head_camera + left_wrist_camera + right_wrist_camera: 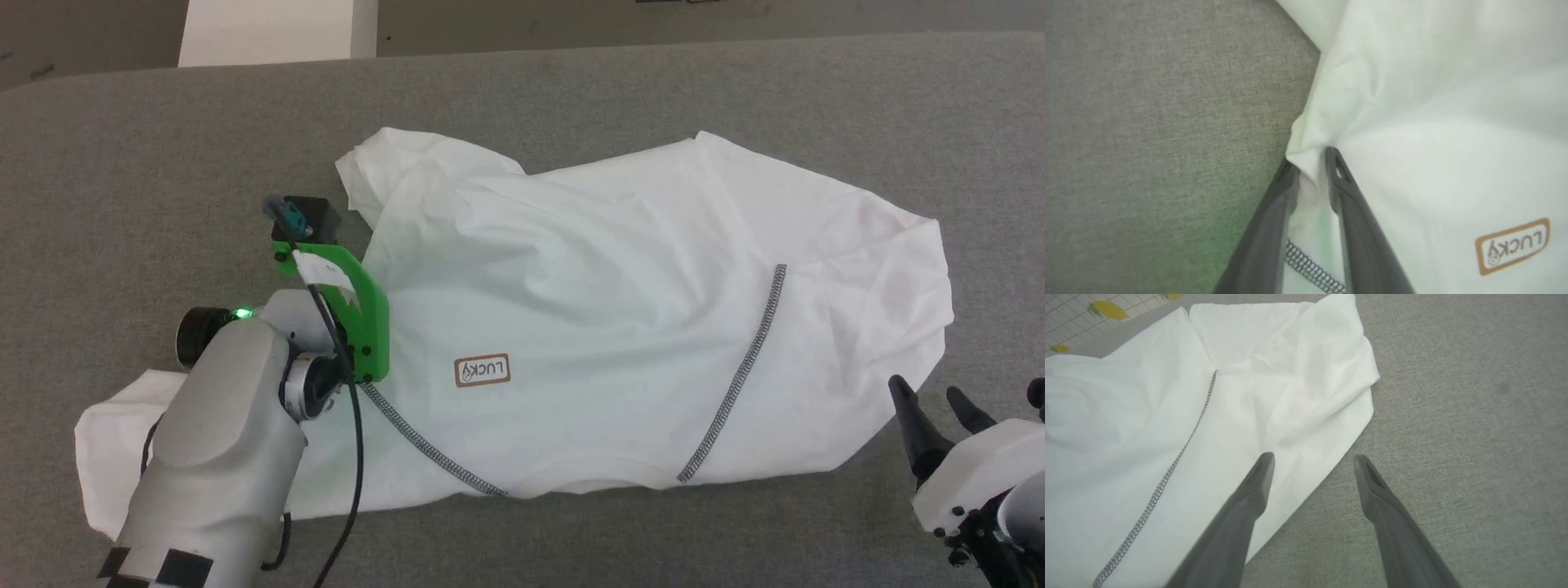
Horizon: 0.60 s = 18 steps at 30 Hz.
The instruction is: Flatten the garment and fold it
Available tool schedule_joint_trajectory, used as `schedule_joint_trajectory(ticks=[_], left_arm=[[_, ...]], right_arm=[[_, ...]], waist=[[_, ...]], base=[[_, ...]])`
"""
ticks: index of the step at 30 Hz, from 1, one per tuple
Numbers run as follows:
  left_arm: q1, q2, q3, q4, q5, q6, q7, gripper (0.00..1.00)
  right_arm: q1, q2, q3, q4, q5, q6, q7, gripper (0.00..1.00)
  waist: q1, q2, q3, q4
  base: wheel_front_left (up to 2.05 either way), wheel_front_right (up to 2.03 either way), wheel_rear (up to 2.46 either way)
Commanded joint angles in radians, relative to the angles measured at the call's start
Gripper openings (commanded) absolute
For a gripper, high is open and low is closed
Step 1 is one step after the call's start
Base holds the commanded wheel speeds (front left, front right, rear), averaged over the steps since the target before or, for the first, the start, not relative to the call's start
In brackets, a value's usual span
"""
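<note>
One shirt (pixel 620 269), white, lies rumpled mid-counter (pixel 571 90). Judged light, limp and quick to crease, so best taken by edges or seams, never mid-panel. Long axis runs left to right, sleeve to sleeve; neckline faces the robot. Left claw (pixel 1310 160) pinches a fold at the shirt's left edge. Right claw (pixel 1314 458) is spread over the right edge.

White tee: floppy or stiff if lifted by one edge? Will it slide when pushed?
Likely floppy: the garment lies in soft creases and puckers where the left claw pinches its edge, so it should drape. Probably light: the cloth looks thin. Pushed on the grey fabric surface, it may bunch rather than slide.
</note>
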Motion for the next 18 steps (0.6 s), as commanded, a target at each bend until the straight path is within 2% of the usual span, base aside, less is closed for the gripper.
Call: schedule_joint_trajectory(ticks=[1, 9, 13, 18], left_arm=[[0.009, -0.016, 0.002, 0.027, -0.021, 0.002, -0.01, 0.0], [-0.106, 0.015, 0.095, 0.024, -0.029, 0.051, -0.167, 0.0], [-0.157, 0.039, 0.106, 0.03, -0.001, 0.074, -0.229, 0.0], [-0.181, 0.029, 0.105, 0.065, -0.001, 0.073, -0.261, 0.0]], right_arm=[[-0.017, 0.0, 0.003, -0.006, -0.004, -0.002, 0.003, 1.0], [-0.028, 0.0, 0.01, -0.014, -0.009, -0.002, 0.004, 1.0], [-0.034, 0.0, 0.013, -0.021, -0.009, -0.002, 0.004, 1.0], [-0.044, 0.0, 0.012, -0.026, -0.01, -0.002, 0.0, 1.0]], waist=[[0.0, 0.0086, 0.009, 0.0], [0.0, 0.0086, 0.043, -0.007], [0.0, 0.0086, 0.073, -0.016], [0.0, 0.0086, 0.101, -0.022]], base=[[0.0, 0.0, 0.0], [0.0, 0.0, 0.0], [0.0, 0.0, 0.0], [0.0, 0.0, 0.0]])
